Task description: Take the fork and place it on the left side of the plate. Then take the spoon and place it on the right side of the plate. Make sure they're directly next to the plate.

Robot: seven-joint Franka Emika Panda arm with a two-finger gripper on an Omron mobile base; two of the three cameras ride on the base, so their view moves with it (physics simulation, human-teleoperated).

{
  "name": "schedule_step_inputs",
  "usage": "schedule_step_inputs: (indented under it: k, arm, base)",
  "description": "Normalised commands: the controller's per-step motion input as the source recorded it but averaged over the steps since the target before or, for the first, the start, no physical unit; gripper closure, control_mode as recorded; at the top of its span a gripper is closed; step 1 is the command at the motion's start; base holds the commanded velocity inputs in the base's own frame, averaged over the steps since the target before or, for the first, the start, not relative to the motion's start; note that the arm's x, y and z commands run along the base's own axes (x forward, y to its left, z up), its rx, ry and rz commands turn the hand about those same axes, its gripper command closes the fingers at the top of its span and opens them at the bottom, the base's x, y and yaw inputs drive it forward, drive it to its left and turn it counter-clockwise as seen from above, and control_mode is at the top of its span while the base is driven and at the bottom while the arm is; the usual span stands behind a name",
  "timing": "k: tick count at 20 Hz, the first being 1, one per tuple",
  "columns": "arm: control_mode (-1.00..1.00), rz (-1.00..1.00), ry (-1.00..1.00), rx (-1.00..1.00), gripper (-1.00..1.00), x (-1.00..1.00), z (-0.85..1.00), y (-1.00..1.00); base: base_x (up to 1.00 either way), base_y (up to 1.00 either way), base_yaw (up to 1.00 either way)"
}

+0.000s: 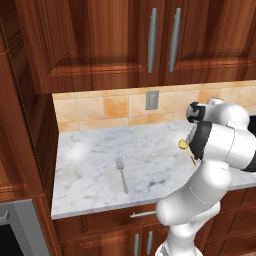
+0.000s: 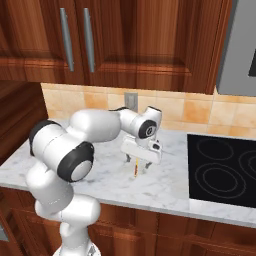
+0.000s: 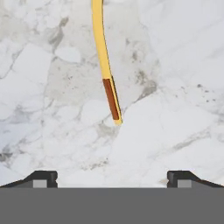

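Note:
The slim grey fork (image 1: 121, 172) lies on the marble counter (image 1: 85, 175), tines toward the backsplash, well left of the arm. Further right lies the yellow spoon (image 1: 184, 145), partly behind the arm's elbow. In the right base view my gripper (image 2: 138, 163) points down just above the spoon (image 2: 135, 171). In the hand view the spoon's yellow stem and orange-brown handle end (image 3: 109, 94) lie ahead of my fingertips (image 3: 42, 177). The jaws stand wide open with nothing between them. The plate is out of view.
A black cooktop (image 2: 222, 170) is set in the counter to the right of the gripper. Wooden wall cabinets (image 1: 100, 40) hang above, and a wall outlet (image 1: 152, 100) sits in the tiled backsplash. The counter's front edge (image 1: 105, 207) runs near the fork.

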Motion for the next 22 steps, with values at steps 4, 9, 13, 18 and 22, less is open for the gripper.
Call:
schedule_step_inputs:
  k: [4, 9, 13, 18, 22]
  arm:
    - [-1.0, 0.15, 0.0, -0.05, -1.0, 0.2, -0.35, 0.0]
    - [-1.0, 0.15, -0.08, -0.1, -1.0, 0.01, -0.44, 0.0]
    - [-1.0, 0.14, -0.11, -0.06, -1.0, 0.11, -0.34, 0.0]
    - [-1.0, 0.15, -0.13, 0.0, -1.0, 0.42, -0.15, 0.0]
    - [-1.0, 0.16, -0.15, 0.0, -1.0, 0.42, -0.08, 0.0]
  base:
    - [0.0, 0.0, 0.0]
    - [0.0, 0.0, 0.0]
    - [0.0, 0.0, 0.0]
    - [0.0, 0.0, 0.0]
    - [0.0, 0.0, 0.0]
